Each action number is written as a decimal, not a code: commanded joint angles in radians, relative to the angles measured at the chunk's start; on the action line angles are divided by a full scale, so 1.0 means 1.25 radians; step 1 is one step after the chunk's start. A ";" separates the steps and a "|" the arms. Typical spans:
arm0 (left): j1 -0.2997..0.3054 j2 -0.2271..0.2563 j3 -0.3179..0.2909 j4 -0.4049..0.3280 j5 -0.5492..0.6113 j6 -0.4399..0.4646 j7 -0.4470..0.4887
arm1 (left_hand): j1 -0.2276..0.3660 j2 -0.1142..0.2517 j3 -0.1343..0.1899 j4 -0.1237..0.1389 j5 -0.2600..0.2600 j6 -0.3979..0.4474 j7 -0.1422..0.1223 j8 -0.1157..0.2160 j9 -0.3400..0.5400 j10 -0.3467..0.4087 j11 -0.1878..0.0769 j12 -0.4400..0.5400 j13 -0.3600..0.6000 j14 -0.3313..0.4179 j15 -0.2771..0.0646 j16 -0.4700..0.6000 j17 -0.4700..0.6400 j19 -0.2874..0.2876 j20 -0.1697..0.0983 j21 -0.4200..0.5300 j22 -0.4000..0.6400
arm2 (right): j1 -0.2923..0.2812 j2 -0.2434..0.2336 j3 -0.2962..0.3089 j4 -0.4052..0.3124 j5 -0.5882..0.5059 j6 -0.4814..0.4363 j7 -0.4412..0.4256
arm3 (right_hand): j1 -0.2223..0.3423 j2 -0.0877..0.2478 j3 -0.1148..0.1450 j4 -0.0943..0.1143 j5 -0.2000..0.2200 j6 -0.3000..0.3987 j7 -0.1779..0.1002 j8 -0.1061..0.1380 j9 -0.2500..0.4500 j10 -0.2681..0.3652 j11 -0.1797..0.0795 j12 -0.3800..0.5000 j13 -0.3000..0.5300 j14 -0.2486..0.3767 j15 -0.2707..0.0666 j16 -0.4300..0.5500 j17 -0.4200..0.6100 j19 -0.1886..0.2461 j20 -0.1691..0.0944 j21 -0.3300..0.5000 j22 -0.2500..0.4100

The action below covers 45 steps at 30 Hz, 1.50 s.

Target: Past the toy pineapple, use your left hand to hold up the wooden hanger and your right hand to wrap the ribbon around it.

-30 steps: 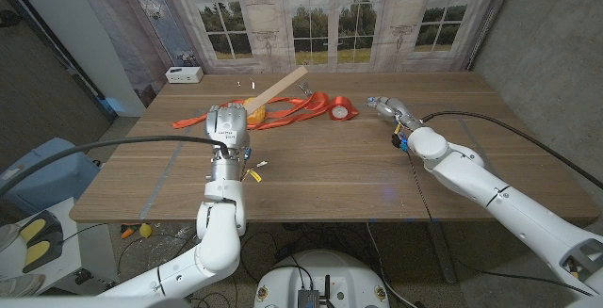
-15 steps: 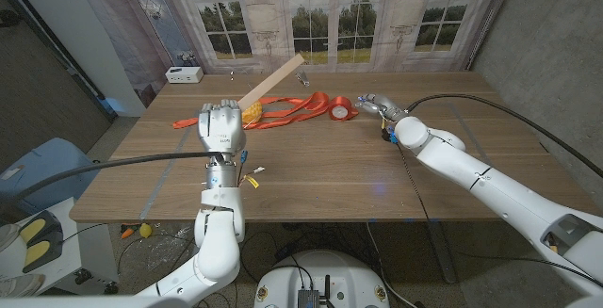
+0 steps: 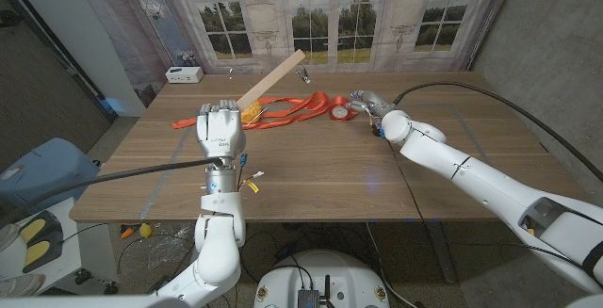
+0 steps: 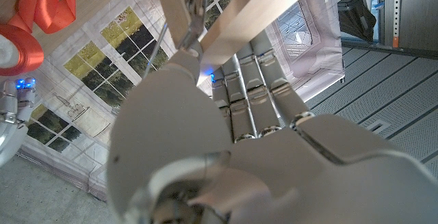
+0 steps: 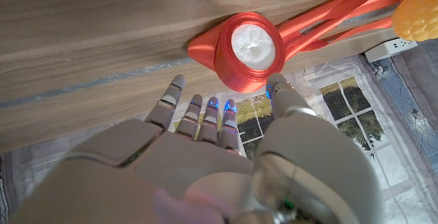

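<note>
- Wooden hanger (image 3: 271, 78) is gripped in the left hand (image 3: 220, 131) and held up, slanting away above the toy pineapple (image 3: 252, 111).
- Right hand (image 3: 369, 104), fingers spread and holding nothing, sits just beside the ribbon (image 5: 248, 51) spool.
- Step in hand, as I judge it: reaching for the ribbon; next, pinch the spool and carry it toward the hanger.

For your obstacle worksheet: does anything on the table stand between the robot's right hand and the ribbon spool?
Nothing visible does. The right hand is open beside the ribbon spool, with bare table between its fingers and the roll.

Even indoor light, soft shadows; head view edges bowed; wrist close-ups blurred.
</note>
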 commanded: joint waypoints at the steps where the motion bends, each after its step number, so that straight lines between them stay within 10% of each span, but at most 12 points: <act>1: 0.019 -0.017 -0.018 0.000 0.006 -0.016 0.011 | 0.001 0.009 0.004 0.005 0.062 0.111 -0.116 0.041 0.236 0.138 -0.144 0.004 0.014 0.133 -0.212 -0.001 0.005 -0.002 -0.072 0.006 0.000 | 0.071 0.055 -0.070 0.054 -0.091 -0.055 0.017 | 0.017 -0.022 -0.006 0.002 -0.013 -0.011 -0.001 0.000 0.001 -0.003 -0.007 0.001 0.001 0.001 -0.006 -0.002 0.000 0.010 0.000 0.003 0.002; 26: 0.016 -0.034 -0.031 0.014 0.014 -0.019 0.015 | -0.004 0.007 0.002 0.007 0.066 0.105 -0.120 0.041 0.236 0.137 -0.145 0.003 0.030 0.130 -0.211 -0.011 0.018 -0.008 -0.074 0.018 -0.005 | 0.221 0.117 -0.227 0.147 -0.210 -0.214 0.204 | 0.078 -0.080 -0.024 0.006 -0.024 -0.012 -0.013 0.007 0.001 -0.042 -0.028 -0.006 0.001 -0.053 -0.001 -0.020 0.000 -0.005 -0.006 -0.007 0.002; 32: 0.009 -0.036 -0.029 0.020 0.012 -0.022 0.012 | -0.005 0.007 0.002 0.008 0.066 0.105 -0.122 0.041 0.236 0.137 -0.147 0.002 0.030 0.128 -0.211 -0.014 0.019 -0.009 -0.074 0.019 -0.006 | 0.235 0.122 -0.259 0.139 -0.240 -0.280 0.217 | 0.134 -0.092 -0.038 0.017 -0.009 0.038 -0.027 0.024 0.002 0.008 -0.042 0.015 0.002 0.039 -0.059 0.025 0.013 0.054 -0.028 0.013 0.005; 40: 0.009 -0.037 -0.029 0.019 0.014 -0.019 0.010 | -0.006 0.007 0.003 0.009 0.067 0.104 -0.122 0.041 0.236 0.135 -0.146 0.000 0.033 0.127 -0.211 -0.021 0.022 -0.012 -0.075 0.022 -0.008 | 0.237 0.128 -0.256 0.154 -0.221 -0.273 0.218 | 0.189 -0.039 -0.071 0.038 -0.013 0.142 -0.049 0.044 0.003 0.131 -0.048 0.048 0.008 0.179 -0.118 0.130 0.082 0.138 -0.066 0.047 0.014; 45: 0.011 -0.036 -0.028 0.017 0.023 -0.016 0.007 | -0.006 0.007 0.004 0.009 0.068 0.104 -0.124 0.042 0.237 0.136 -0.147 -0.001 0.033 0.127 -0.212 -0.024 0.023 -0.013 -0.076 0.023 -0.009 | 0.249 0.137 -0.272 0.172 -0.225 -0.270 0.223 | 0.232 -0.019 -0.124 0.028 -0.021 0.270 -0.061 0.058 0.006 0.289 -0.059 0.143 0.057 0.275 -0.143 0.250 0.198 0.173 -0.074 0.069 0.021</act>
